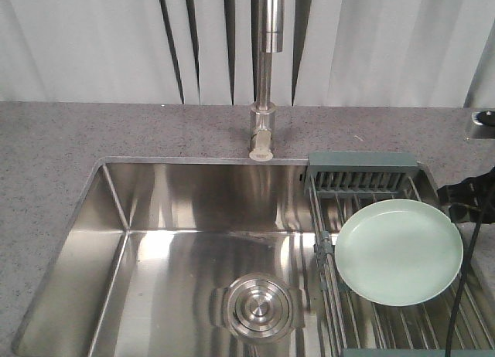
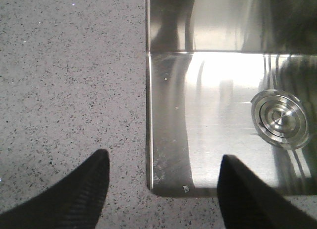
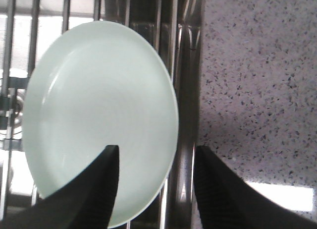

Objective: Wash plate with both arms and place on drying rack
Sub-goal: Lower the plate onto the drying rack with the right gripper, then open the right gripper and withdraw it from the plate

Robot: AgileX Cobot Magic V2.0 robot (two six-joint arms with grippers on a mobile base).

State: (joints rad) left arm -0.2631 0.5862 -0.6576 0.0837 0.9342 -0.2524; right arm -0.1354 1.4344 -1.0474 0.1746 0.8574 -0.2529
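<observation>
The pale mint-green plate point(image 1: 398, 253) lies face up on the bars of the drying rack point(image 1: 363, 170), which spans the right end of the sink. In the right wrist view the plate point(image 3: 99, 115) fills the left half over the rack bars point(image 3: 33, 11). My right gripper point(image 3: 156, 149) is open. One finger is over the plate's face and the other beyond its rim, by the counter. From the front, only a black part of the right gripper point(image 1: 456, 196) shows beside the plate. My left gripper point(image 2: 163, 159) is open and empty over the sink's near-left corner. It is out of the front view.
The steel sink basin point(image 1: 193, 241) has a round drain cover point(image 1: 259, 304), with a tall faucet point(image 1: 264, 79) behind it. Speckled grey countertop point(image 1: 54, 141) surrounds the sink. A black cable point(image 1: 464, 280) hangs over the rack's right side.
</observation>
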